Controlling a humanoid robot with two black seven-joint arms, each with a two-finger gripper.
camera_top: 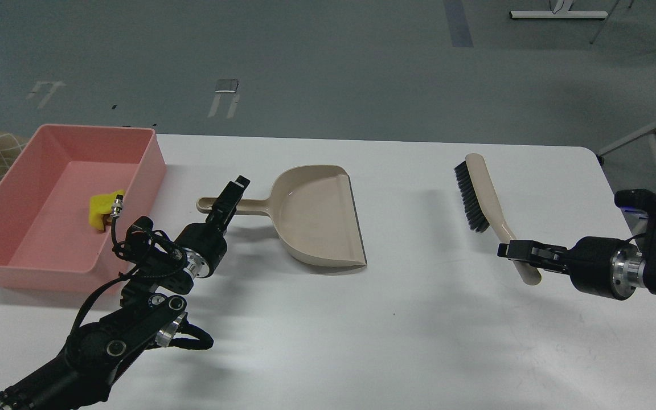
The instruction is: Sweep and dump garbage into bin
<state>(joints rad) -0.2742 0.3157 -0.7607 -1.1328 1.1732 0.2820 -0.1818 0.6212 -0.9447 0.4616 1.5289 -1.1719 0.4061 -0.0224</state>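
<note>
The large salmon-pink plastic bin (15,193) stands at the left edge of the white counter (396,330), and a bright yellow spongy scrap (99,209) lies inside it. The left gripper (230,199) is open at the handle of the beige plastic dustpan (319,219) in the middle of the frame. At the right, the right gripper (511,250) is clamped on the handle of the beige brush with black bristles (479,196).
</note>
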